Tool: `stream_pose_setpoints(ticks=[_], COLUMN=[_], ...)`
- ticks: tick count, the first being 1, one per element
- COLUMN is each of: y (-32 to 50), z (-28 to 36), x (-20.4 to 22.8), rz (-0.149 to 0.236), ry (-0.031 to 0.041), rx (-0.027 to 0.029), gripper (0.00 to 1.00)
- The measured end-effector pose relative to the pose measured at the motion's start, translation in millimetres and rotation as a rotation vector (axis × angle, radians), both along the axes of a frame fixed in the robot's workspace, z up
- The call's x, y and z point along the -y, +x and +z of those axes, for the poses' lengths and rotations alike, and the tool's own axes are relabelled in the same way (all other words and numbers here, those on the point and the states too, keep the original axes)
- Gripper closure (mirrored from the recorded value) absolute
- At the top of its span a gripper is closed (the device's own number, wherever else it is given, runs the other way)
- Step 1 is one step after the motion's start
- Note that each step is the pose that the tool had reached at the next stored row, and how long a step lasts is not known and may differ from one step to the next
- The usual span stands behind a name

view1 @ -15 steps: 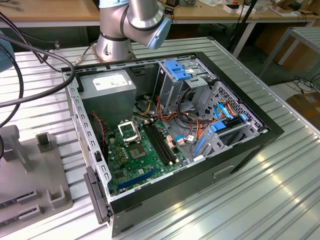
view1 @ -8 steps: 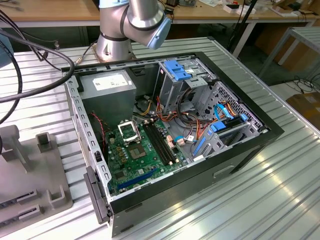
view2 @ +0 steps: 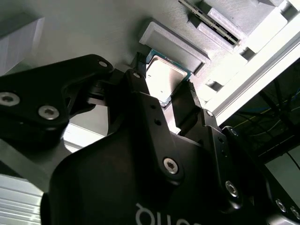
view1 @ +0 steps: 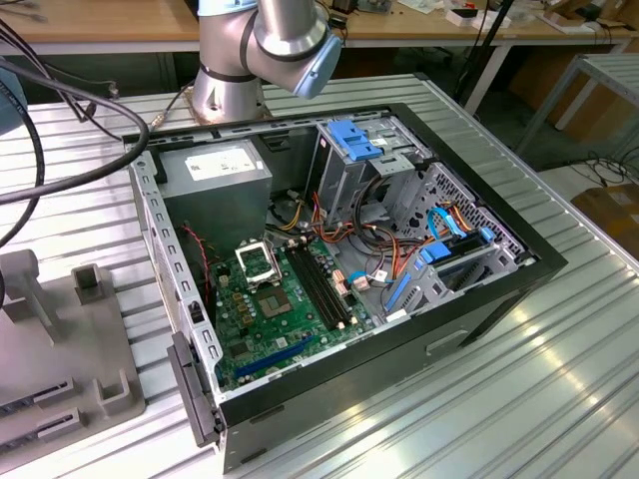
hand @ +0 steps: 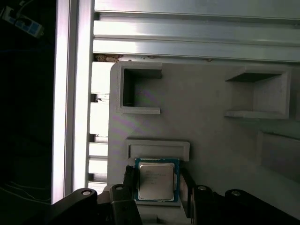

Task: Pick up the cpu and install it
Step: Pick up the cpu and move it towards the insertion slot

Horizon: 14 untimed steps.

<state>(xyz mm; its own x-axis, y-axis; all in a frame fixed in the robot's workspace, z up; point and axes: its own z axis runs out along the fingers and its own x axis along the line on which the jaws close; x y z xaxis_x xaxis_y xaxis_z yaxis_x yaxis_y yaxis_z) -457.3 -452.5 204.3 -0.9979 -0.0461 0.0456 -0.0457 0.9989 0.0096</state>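
The cpu is a small square chip with a silver-grey top and lies flat on a light grey fixture plate, against a low raised ridge. In both wrist views my gripper grips it, closed on it, with one black finger against each of two opposite edges. In the second wrist view the cpu shows between the fingertips of my gripper. In the exterior view the motherboard socket lies inside the open computer case, with its frame lifted.
The grey fixture with raised blocks stands on the ribbed metal table at the exterior view's left, beside the case. Cables hang over that side. The arm's base stands behind the case. Drive cages and wiring crowd the case's far half.
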Motion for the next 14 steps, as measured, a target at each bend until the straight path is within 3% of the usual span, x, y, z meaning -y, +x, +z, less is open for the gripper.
stream_pose_setpoints(ticks=[7, 14], y=[-0.1, 0.0], z=[11.4, 12.2], x=[-0.3, -0.3], rz=[0.0, 0.0], ry=[-0.0037, -0.0037], rx=[0.0002, 0.0003], gripper=[0.53, 0.53])
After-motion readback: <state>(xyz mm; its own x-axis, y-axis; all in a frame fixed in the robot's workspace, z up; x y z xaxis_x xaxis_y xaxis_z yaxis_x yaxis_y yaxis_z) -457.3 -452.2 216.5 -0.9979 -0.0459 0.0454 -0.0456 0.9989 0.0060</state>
